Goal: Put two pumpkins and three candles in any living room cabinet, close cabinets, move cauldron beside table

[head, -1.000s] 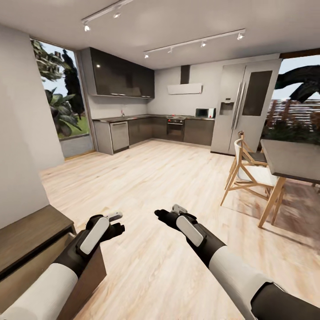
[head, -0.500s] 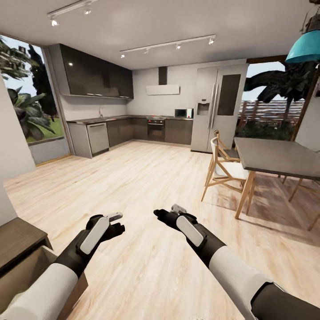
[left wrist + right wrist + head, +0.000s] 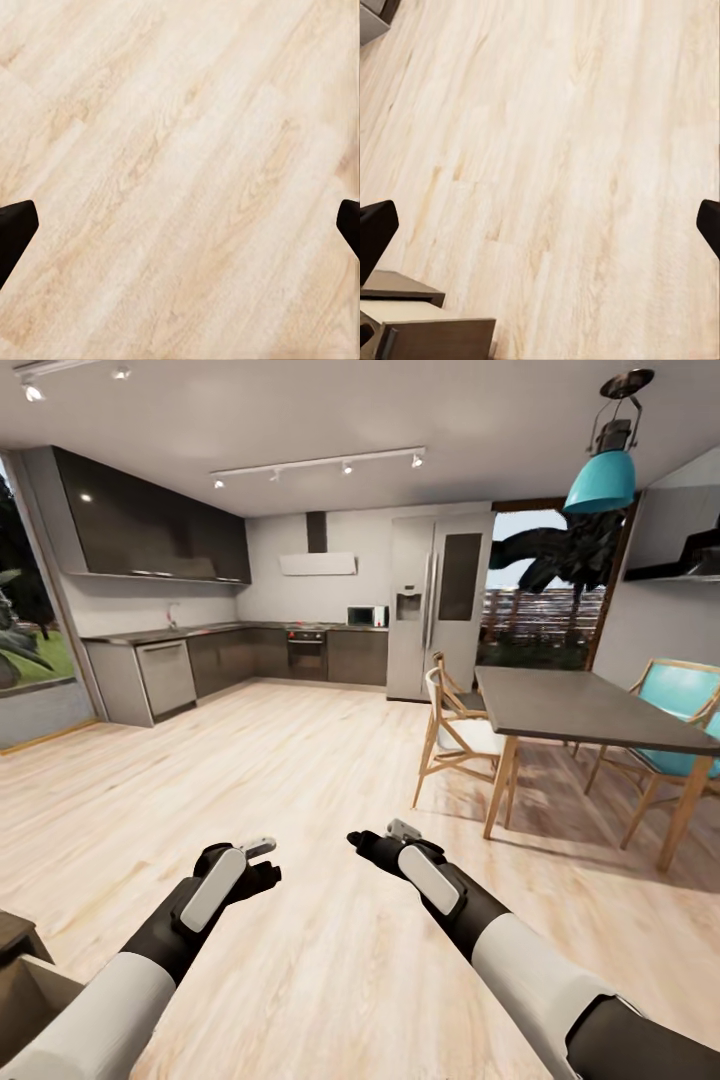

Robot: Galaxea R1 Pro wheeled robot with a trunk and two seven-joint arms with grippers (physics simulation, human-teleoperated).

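The pumpkins, candles and cauldron are out of view. A corner of the low dark-brown cabinet [image 3: 14,938] shows at the lower left of the head view, with a pale drawer interior pulled out below its top. In the right wrist view the cabinet [image 3: 431,334] appears again with an open drawer. My left gripper [image 3: 262,860] and right gripper [image 3: 372,842] hang side by side above bare wood floor. Both are open and hold nothing. Each wrist view has dark fingertips [image 3: 15,232] [image 3: 375,229] far apart at its edges, over floor planks.
A grey dining table [image 3: 585,710] stands to the right, with wooden chairs [image 3: 455,735] on its near side and teal chairs [image 3: 680,705] beyond. A teal lamp [image 3: 600,480] hangs above it. Grey kitchen units [image 3: 200,665] and a fridge [image 3: 435,605] line the far wall.
The camera has swung to the right: cabinet and kitchen slid left in the picture, while table, teal chairs and lamp came into view. Both grippers kept their pose.
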